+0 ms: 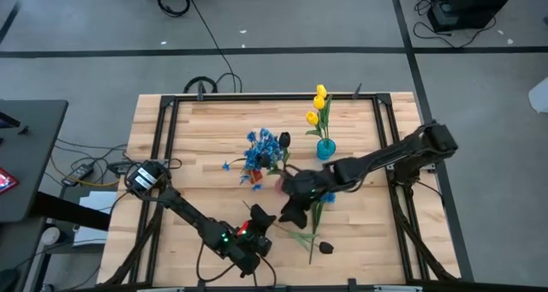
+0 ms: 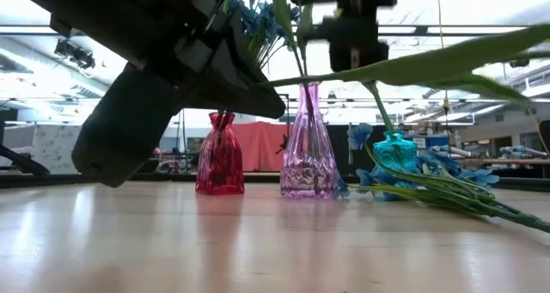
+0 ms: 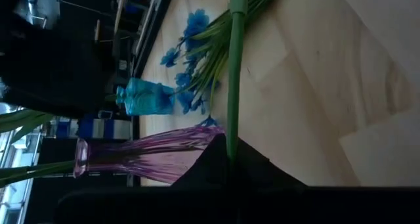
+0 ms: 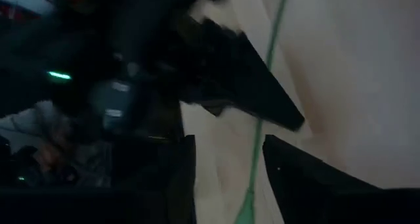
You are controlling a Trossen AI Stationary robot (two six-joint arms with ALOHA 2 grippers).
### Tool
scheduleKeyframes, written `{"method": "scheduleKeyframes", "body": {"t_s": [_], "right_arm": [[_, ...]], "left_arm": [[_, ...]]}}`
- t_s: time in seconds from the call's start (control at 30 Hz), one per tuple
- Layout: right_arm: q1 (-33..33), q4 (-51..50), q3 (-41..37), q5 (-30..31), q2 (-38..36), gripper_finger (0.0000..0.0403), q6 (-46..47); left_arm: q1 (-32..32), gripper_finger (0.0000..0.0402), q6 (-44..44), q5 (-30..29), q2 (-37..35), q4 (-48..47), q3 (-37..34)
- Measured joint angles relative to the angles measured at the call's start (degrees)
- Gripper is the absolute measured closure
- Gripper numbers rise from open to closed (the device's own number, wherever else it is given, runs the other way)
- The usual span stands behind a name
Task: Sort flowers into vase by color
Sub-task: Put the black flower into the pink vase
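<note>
Only the low view shows three vases in a row: red vase (image 2: pixel 220 155), purple vase (image 2: pixel 308 143), teal vase (image 2: pixel 395 151). Near the purple vase, the left gripper (image 3: pixel 230 159) is pinched on a green flower stem (image 3: pixel 233 66). The right gripper (image 4: pixel 226 168) has its fingers spread either side of that stem. A dark tulip bud (image 1: pixel 325 248) tips it. No writing is legible.

Two dark, green-lit arms (image 1: pixel 210 228)

Dim, blurred right wrist view; bright ceiling glare behind low view.
</note>
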Motion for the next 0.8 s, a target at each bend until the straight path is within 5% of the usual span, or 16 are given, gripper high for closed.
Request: {"method": "scheduleKeyframes", "body": {"t_s": [0.43, 0.8], "right_arm": [[3.4, -23.8, -1.0, 18.2, -16.6, 0.0201, -10.5], [8.1, -24.9, -18.1, 20.6, -32.5, 0.0226, -5.1]], "left_arm": [[0.0, 0.0395, -1.9, 4.9, 0.0, 3.9, -0.7], [3.1, 0.0394, -5.6, 7.5, -2.0, 13.5, -0.7]]}}
